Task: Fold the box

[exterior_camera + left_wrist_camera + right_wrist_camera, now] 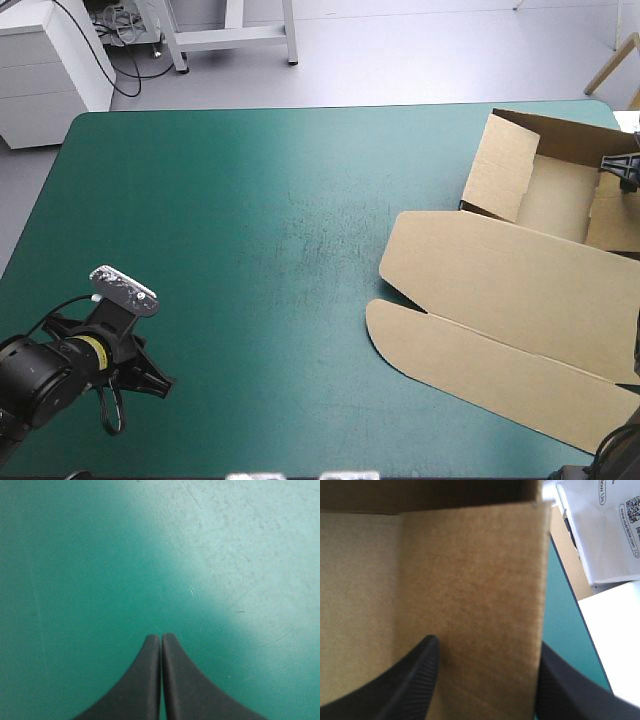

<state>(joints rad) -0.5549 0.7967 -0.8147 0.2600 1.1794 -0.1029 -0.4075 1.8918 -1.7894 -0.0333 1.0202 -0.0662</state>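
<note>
So the box [500, 260] sits over on the right side of the table [250, 200], and it's only half built. Its far part is already a shallow tray [555, 195] with walls up, while the lid [560, 300] and the rounded flap [470, 370] lie flat on the near side of that tray. The right end effector [487, 645] is at the box's right-hand wall [470, 580], fingers spread apart with that upright panel between them. One finger is inside the tray and one outside, and it's not pinching anything as far as I can see. My guess is it straddles the wall like that so it can grip it or push it over and tuck it in. The left end effector [161, 637] is well away from the box, off to its near left over bare table. Its fingers are pressed together with nothing in them, so it's probably just parked out of the way until the fold needs a second arm.
</note>
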